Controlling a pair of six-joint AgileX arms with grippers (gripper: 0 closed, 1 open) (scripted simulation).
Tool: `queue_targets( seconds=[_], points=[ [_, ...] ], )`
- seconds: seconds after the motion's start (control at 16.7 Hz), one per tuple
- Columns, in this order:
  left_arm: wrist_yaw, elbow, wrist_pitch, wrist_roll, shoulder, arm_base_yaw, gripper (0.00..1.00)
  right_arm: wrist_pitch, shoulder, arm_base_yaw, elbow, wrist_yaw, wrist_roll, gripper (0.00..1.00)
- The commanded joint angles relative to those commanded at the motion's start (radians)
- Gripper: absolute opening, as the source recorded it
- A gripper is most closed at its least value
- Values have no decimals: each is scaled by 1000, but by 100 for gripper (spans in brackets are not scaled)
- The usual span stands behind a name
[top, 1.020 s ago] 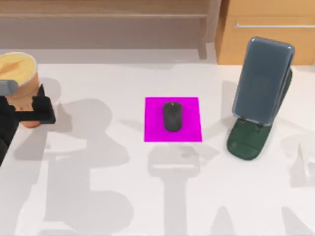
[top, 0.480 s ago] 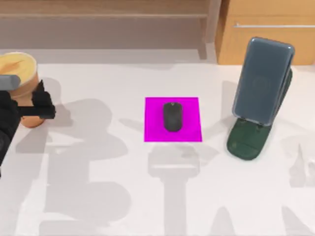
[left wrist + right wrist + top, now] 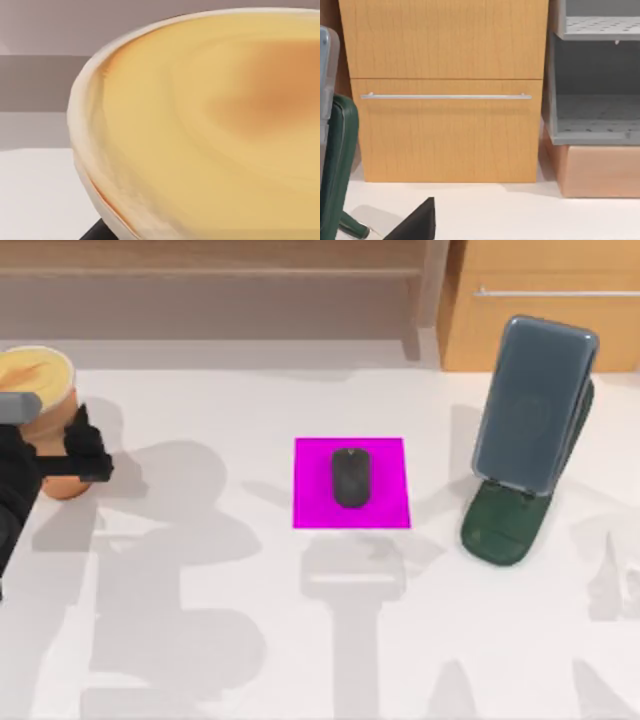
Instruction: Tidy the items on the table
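Gripping the paper cup (image 3: pixel 38 405) at the tabletop's (image 3: pixel 220 640) left edge, left claw (image 3: pixel 82 452) appears closed around its lower wall. Risk: low grip could tip or crush it. Right claw's fingers: can't tell.

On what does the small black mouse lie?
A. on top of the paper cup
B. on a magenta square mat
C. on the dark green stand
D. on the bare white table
B: in the top view the mouse lies in the middle of the magenta square mat, apart from everything else.
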Motion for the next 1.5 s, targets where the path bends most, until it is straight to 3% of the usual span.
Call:
queue_targets(
  seconds=[0.12,0.18,1.26,1.5],
  points=[
    [0,0,0,0,0,0,2,0,0,0,0,0,0,100],
    [0,0,0,0,0,0,0,0,0,0,0,0,0,100],
    [-1,0,-59,3,-55,0,0,0,0,0,0,0,0,100],
    [4,95,-57,11,-113,18,0,0,0,0,0,0,0,100]
  ],
)
